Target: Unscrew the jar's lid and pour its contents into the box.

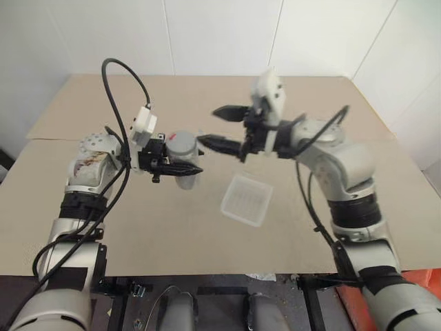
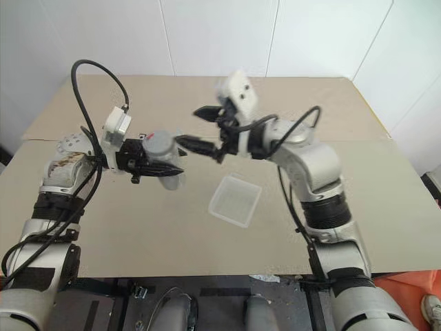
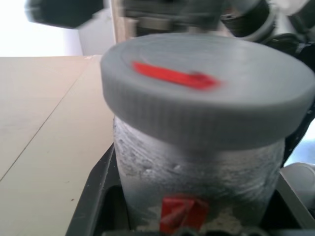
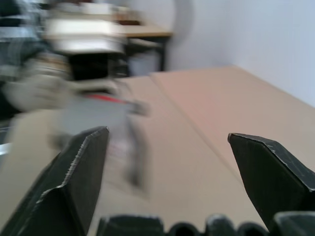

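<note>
Left eye view: left fingers point(image 1: 180, 167) clenched on jar point(image 1: 183, 149), lid point(image 1: 181, 138) on; right fingers point(image 1: 222, 127) spread wide

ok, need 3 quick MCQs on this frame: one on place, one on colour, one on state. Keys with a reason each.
1. Where is the box?
A. on the table, below the grippers
B. in the right gripper
C. on top of the jar

2. What colour is the mark on the lid?
A. blue
B. red
C. green

3. How is the right gripper?
A. shut on the lid
B. shut on nothing
C. open

Key: 1 A, it lies flat on the tabletop; 2 B, a red streak crosses the grey cap; 3 C, its fingers stand wide apart beside the jar.
</note>
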Controlling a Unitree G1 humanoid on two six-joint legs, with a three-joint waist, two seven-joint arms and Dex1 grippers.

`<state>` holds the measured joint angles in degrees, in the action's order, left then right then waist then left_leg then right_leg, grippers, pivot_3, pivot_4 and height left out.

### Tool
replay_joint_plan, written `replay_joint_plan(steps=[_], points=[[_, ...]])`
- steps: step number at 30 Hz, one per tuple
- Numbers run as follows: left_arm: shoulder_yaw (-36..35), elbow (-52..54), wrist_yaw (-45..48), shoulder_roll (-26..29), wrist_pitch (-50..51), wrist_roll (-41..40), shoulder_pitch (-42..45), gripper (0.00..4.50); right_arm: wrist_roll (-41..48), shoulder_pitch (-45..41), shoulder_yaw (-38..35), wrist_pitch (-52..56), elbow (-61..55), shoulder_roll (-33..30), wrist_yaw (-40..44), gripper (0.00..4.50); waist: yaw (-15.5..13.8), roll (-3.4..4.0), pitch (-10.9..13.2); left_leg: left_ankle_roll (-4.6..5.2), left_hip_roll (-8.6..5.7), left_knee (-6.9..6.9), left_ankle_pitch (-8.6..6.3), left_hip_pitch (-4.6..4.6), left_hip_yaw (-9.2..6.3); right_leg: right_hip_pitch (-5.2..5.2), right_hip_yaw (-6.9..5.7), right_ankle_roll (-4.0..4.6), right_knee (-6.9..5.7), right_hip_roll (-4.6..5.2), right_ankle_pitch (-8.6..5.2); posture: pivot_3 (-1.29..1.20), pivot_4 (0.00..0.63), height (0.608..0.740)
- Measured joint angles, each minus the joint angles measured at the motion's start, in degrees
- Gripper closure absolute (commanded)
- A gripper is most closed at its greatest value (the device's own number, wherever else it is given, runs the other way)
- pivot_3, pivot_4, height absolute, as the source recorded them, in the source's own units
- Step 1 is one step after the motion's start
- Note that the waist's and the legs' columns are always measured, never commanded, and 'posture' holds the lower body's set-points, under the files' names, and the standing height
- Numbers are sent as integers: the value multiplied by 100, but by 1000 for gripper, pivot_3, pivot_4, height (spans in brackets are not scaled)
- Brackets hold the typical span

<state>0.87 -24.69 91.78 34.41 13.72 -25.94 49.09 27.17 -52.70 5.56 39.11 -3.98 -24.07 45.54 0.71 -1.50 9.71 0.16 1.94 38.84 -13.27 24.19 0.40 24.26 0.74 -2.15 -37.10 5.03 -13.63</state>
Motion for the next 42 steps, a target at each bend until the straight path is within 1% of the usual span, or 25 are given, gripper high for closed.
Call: replay_joint_plan(steps=[6, 10, 13, 16, 20, 22, 26, 29, 36, 42], points=[[-1, 17, -37, -17, 2, -4, 1, 2587, 25, 57, -41, 2, -91, -136, 78, 46, 64, 0, 0, 0, 2, -1, 0, -1, -1, 2, 3, 0, -1, -4, 0, 0, 150, 740], [-2, -55, -111, -64, -18, 2, 11, 2587, 321, 85, -234, 153, -464, -154, 80, 46, 42, 0, 0, 0, 2, -1, 0, -1, -1, 1, 3, 0, -1, -3, 0, 0, 150, 740], [3, -218, -151, -170, -105, 39, 59, 2587, 537, 39, -234, 317, -695, -39, 26, 46, 37, 0, 0, 0, 1, 1, 0, -2, -1, 0, 2, 0, -2, -3, 0, 0, 150, 740], [14, -335, -175, -284, -128, 121, 129, 2587, 568, -72, -123, 412, -862, 190, -98, 46, 37, 0, 0, 0, 1, -1, 0, -1, -1, 2, 2, 0, -2, -4, 0, 0, 150, 740], [15, -345, -171, -354, -129, 126, 206, 2587, 379, -107, 304, 405, -892, 542, -319, 46, 39, 0, 0, 0, 1, 0, 0, -1, -1, 1, 2, 0, -3, -3, 0, 0, 150, 740], [14, -339, -156, -353, -128, 125, 208, 2587, 183, -125, 483, 364, -836, 582, -398, 46, 36, 0, 0, 0, 1, 1, 0, -1, -1, 1, 2, 0, -3, -3, 0, 0, 150, 740], [14, -325, -134, -340, -128, 125, 208, 2587, -162, -290, 613, 238, -461, 754, -480, 46, 36, 0, 0, 0, 1, 0, 0, -1, -1, 2, 2, 0, -2, -3, 0, 0, 150, 740], [13, -323, -141, -319, -121, 126, 206, 2587, -252, -323, 658, 133, -293, 836, -459, 46, 36, 0, 0, 0, 1, 0, 0, -1, -1, 1, 2, 0, -1, -3, 0, 0, 150, 740], [13, -228, -179, -271, -102, 126, 171, 2587, -328, -321, 684, 23, -245, 818, -334, 46, 36, 0, 0, 0, 1, 0, 0, -1, -1, 1, 2, 0, -2, -3, 0, 0, 150, 740], [13, -205, -227, -231, -83, 126, 135, 2587, -278, -232, 642, 24, -374, 563, -174, 46, 32, 0, 0, 0, 1, 0, 0, -1, -1, 1, 1, 0, -2, -3, 0, 0, 150, 740]])
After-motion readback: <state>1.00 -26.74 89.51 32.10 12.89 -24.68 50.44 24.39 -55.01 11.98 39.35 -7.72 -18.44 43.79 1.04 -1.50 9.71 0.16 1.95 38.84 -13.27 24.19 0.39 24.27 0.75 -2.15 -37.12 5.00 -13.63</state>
